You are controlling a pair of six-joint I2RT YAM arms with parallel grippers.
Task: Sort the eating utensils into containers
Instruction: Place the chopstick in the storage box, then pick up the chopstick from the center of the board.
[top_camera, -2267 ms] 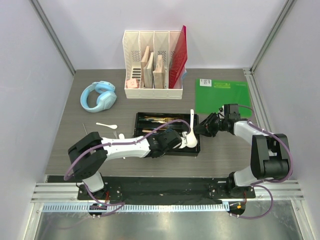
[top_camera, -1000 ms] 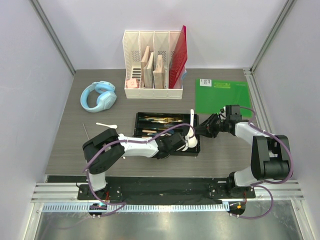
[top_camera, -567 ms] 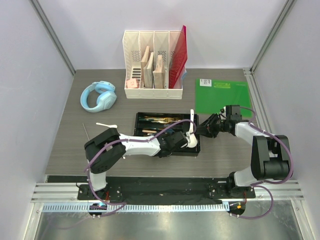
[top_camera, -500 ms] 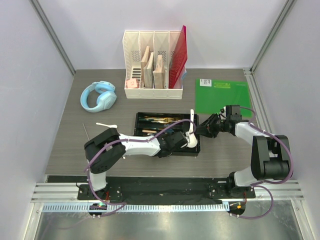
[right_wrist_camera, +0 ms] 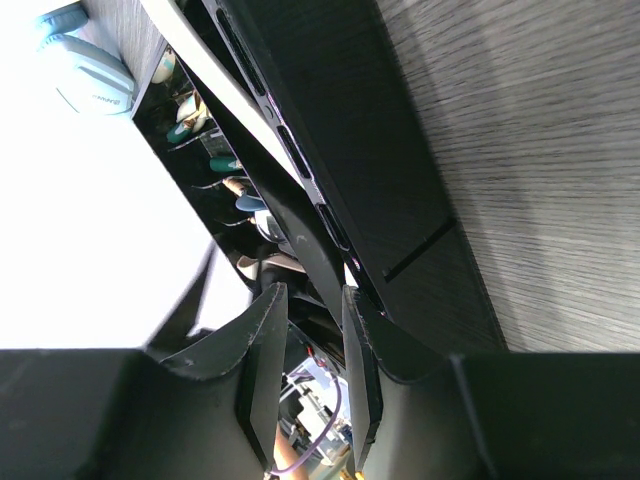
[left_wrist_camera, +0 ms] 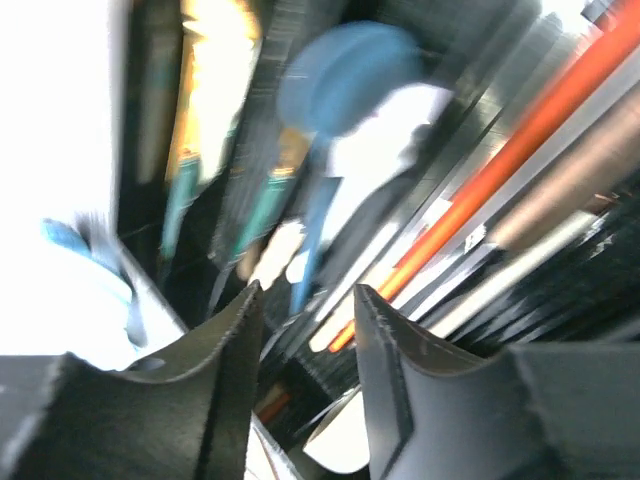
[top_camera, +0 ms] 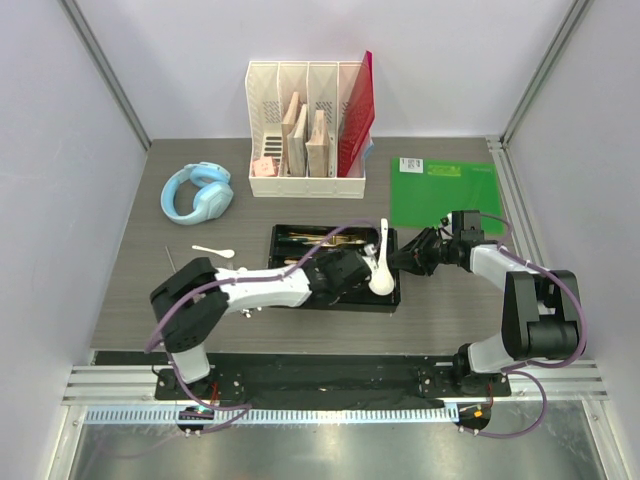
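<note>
Top external shows the tray [top_camera: 275, 245] mid-table, a soup spoon [top_camera: 382, 270] in its right end and a small white spoon [top_camera: 213, 251] lying left of it. The wrist views show the grips up close: the right gripper [right_wrist_camera: 305, 310] pinches the tray's rim, while the left gripper [left_wrist_camera: 305, 300] hangs parted above blurred cutlery [left_wrist_camera: 500, 172].

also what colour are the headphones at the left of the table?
The headphones are light blue, with no pattern visible. They show best in the top external view.
</note>
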